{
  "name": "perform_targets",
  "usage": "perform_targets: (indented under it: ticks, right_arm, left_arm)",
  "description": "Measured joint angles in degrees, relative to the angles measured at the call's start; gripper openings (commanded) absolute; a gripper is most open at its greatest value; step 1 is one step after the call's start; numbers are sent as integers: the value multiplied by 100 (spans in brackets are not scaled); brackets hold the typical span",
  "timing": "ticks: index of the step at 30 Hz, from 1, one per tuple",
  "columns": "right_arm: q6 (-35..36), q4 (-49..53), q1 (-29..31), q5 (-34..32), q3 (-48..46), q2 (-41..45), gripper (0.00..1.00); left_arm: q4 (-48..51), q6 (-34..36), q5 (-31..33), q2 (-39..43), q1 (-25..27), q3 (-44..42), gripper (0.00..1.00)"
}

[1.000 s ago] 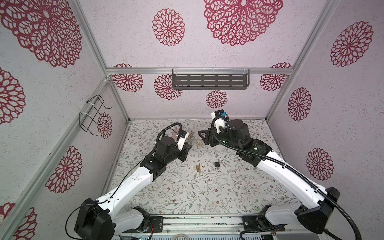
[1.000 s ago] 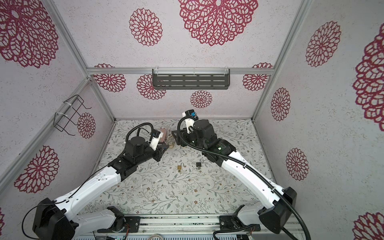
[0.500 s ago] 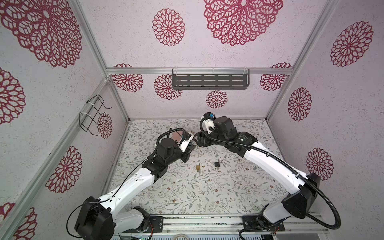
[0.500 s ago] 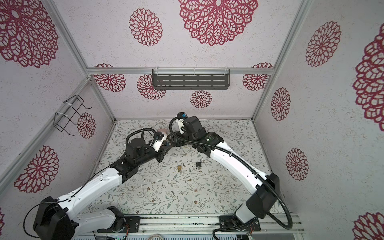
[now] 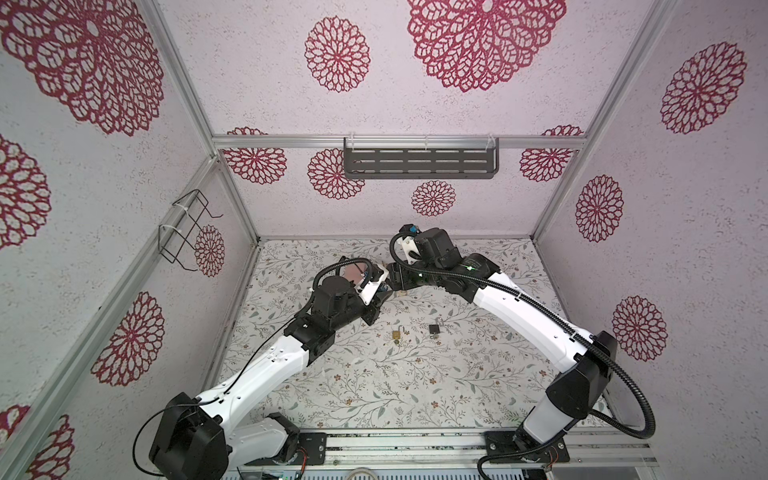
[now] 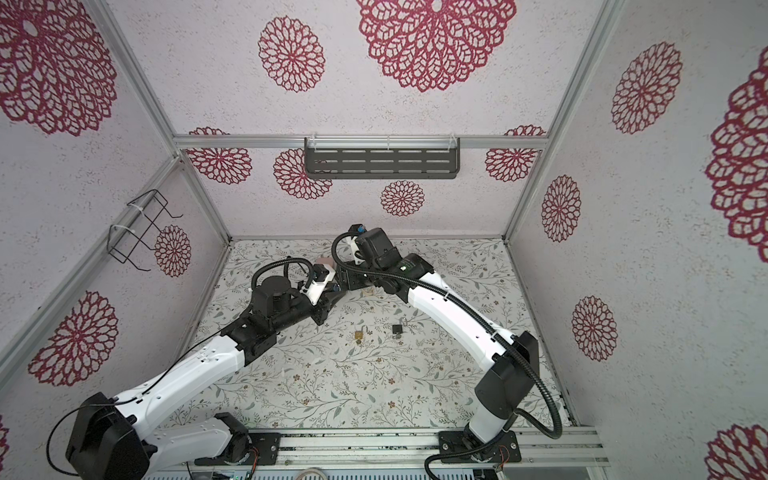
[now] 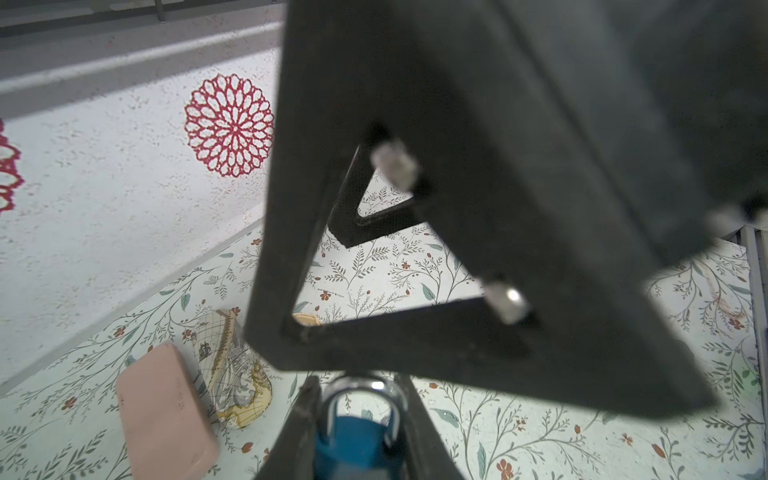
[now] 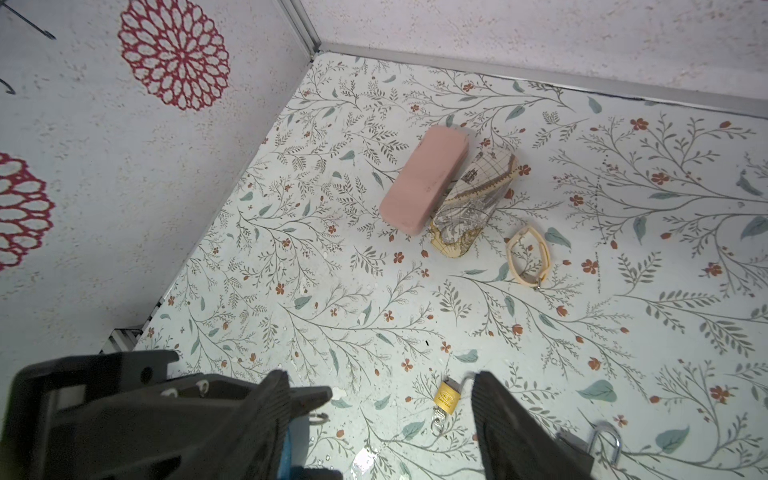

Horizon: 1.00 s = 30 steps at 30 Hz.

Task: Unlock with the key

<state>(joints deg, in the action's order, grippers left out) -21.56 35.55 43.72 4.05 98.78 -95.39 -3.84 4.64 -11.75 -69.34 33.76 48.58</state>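
1. Blue padlock (image 7: 350, 445) is sitting pinched between the jaws of the left gripper (image 7: 356, 392), held clear of the table (image 8: 582, 291) towards its back, with the shackle pointing away from the wrist.
2. Over the last second the right arm has been swinging in from the right. The right gripper (image 8: 376, 386) is now standing just beside the left gripper's tip, its jaws spread and empty.
3. The left arm has been shifting only slightly, keeping the lock presented.
4. This is probably setting up the two-handed stage. No key is clearly showing, so whether it is already in the lock cannot be told.
5. The brass padlock (image 8: 446, 398) and the black padlock (image 5: 434, 329) are lying apart on the table.
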Motion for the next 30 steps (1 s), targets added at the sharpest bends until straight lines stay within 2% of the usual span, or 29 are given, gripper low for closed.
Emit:
perform_targets:
  ticks: [6, 18, 30]
  right_arm:
    - [166, 247, -4, -199, 70, 2, 71]
    - [260, -87, 79, 181, -297, 673, 73]
    - [308, 37, 129, 107, -339, 321, 73]
  left_arm:
    - [31, 31, -9, 17, 0, 0, 0]
    - [52, 28, -68, 44, 0, 0, 0]
    - [101, 28, -109, 44, 0, 0, 0]
